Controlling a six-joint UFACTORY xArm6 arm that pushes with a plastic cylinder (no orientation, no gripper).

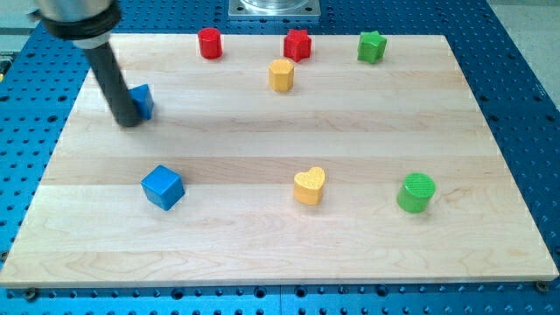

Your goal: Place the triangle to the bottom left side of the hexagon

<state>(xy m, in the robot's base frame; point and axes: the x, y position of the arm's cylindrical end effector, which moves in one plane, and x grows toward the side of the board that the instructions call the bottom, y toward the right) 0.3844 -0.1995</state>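
Note:
A small blue triangle block [143,101] lies near the board's left edge, in the upper left of the view. My tip [128,122] rests on the board right against the triangle's lower left side, partly hiding it. The yellow hexagon [281,75] stands near the top middle, well to the right of the triangle and the rod.
A red cylinder [209,42], a red star [297,45] and a green star [372,46] line the top edge. A blue cube [163,186], a yellow heart [309,185] and a green cylinder [416,192] sit in the lower half of the wooden board [455,254].

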